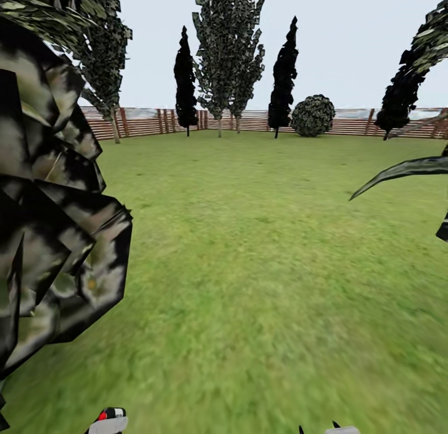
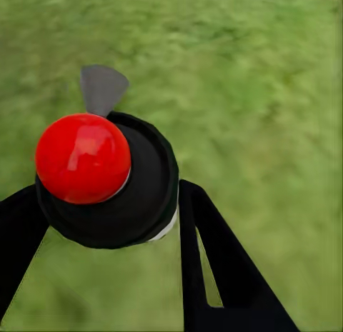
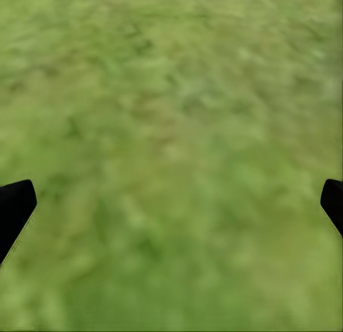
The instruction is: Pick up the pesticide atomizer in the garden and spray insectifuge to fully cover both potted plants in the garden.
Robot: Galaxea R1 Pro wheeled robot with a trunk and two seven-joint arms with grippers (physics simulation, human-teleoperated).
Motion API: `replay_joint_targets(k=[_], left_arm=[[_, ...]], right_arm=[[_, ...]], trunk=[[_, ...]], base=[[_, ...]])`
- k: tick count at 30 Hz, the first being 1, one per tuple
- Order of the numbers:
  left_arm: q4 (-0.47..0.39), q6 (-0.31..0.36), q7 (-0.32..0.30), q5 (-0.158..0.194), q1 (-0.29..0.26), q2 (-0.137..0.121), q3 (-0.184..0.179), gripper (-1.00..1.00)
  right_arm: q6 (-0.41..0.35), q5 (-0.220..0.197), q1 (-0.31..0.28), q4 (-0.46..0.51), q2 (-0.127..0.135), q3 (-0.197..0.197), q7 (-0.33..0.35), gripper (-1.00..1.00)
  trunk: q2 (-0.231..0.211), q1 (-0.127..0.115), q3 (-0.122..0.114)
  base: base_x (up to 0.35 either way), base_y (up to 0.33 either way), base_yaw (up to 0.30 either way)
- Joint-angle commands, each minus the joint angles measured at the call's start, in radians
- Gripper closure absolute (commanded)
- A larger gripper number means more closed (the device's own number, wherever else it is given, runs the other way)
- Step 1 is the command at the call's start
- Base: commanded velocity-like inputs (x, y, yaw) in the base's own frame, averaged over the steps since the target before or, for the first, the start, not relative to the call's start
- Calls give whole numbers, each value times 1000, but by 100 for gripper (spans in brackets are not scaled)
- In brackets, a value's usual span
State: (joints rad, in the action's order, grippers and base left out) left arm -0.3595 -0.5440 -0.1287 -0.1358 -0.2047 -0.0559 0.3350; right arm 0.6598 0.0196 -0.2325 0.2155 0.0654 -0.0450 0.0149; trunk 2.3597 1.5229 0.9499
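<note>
The pesticide atomizer is a dark round bottle with a shiny red cap and a small grey nozzle tab. It sits between the black fingers of my left gripper, which is shut on it above the grass. At the bottom edge of the head view the atomizer's red spot shows in the left gripper. My right gripper is open over bare lawn, its fingers far apart; its tips peek in at the bottom of the head view. The potted plants are out of view.
A large dark broad-leaved shrub crowds the left side close to me. A long dark leaf reaches in from the right. Open lawn runs ahead to a brown slatted fence, tall trees and a round bush.
</note>
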Motion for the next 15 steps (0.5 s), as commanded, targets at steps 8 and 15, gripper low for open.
replay_joint_targets(k=[8, 15], left_arm=[[1, -4, -5, -10, -1, 1, 9, 100], [1, -4, -5, -11, -1, 1, 9, 100]], right_arm=[[3, 0, -1, -1, 2, -4, 1, -100], [3, 2, -1, -1, 2, -6, 2, -100]], trunk=[[0, 0, 1], [0, 0, 1]], base=[[335, 51, -10], [337, 3, 0]])
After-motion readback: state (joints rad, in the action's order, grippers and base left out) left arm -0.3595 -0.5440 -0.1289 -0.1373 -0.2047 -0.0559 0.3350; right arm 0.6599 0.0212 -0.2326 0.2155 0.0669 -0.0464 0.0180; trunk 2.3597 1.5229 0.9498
